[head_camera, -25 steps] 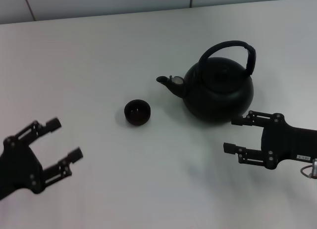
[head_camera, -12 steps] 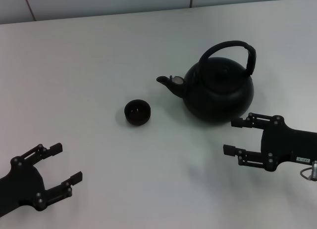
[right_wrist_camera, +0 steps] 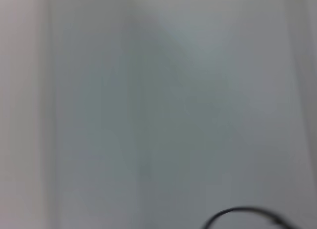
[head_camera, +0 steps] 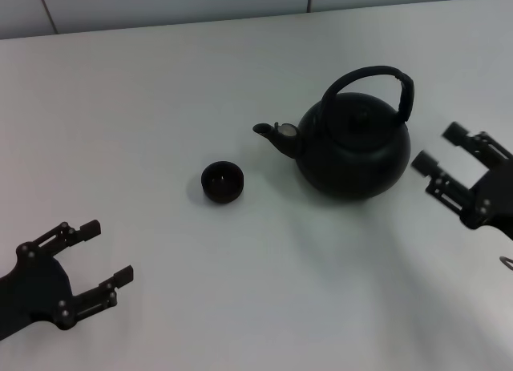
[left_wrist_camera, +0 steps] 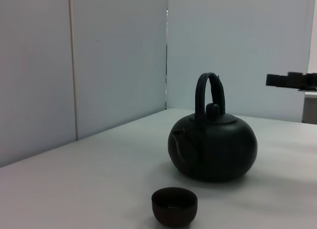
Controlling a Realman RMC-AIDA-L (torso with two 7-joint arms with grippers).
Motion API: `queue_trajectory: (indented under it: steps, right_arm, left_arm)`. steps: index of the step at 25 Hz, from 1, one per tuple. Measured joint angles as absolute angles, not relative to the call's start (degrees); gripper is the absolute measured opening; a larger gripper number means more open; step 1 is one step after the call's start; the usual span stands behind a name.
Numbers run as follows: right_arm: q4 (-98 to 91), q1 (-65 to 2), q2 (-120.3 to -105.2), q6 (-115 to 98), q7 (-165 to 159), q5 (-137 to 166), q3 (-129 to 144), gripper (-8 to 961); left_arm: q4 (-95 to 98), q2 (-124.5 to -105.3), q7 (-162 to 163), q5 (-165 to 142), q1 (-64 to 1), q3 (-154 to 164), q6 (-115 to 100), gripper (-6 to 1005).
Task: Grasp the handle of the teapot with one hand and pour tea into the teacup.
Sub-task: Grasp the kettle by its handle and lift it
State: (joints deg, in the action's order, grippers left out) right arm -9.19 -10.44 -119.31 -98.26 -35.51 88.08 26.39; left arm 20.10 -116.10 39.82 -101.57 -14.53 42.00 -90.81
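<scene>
The right claw [head_camera: 439,153] has swung up and away from its low spot on the near side of the teapot [head_camera: 353,147]; a moment ago it lay flat with its fingers pointing left at the pot's near flank, and now it hangs just right of the pot, tilted, fingers spread wide and empty. To my eye that is the approach to the handle [head_camera: 370,84] getting under way, since the black hoop arches over the pot's lid and the claw now sits nearer its right end, though clearly apart from it. Nothing is gripped yet, so the pour has not begun.

The teapot stands upright on the white bench [head_camera: 160,90], right of centre, its short spout [head_camera: 272,133] aimed left toward the teacup [head_camera: 222,181]. The cup sits a little left and nearer than the spout, apart from the pot, upright. From the left wrist camera the pot [left_wrist_camera: 213,147] looms behind the cup [left_wrist_camera: 174,206], with the handle [left_wrist_camera: 209,93] rising edge-on.

The left claw [head_camera: 98,252] waits low at the near left corner, fingers wide apart and holding nothing, well away from both things. Against the previous instant it has barely shifted, while a second ago it was higher and farther in, so it looks to be standing aside.
</scene>
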Motion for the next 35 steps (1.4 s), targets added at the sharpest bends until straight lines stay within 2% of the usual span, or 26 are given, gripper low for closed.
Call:
queue_trajectory:
  steps: [7, 12, 35]
  right_arm:
    - [14.2, -11.5, -119.58, -93.9, -11.7, 78.7, 15.1, 685]
    - [22.1, -12.5, -119.65, -90.7, -0.8, 78.3, 9.7, 685]
    - [17.5, -21.6, -119.23, -80.3, -2.6, 78.2, 8.9, 683]
  left_arm:
    - [20.1, -116.02, 39.9, -101.5, -15.8, 41.3, -90.8, 798]
    - [20.1, -116.03, 39.9, -101.6, -16.1, 41.3, -90.3, 798]
    - [20.1, -116.52, 39.9, -101.5, -16.3, 40.5, -89.4, 797]
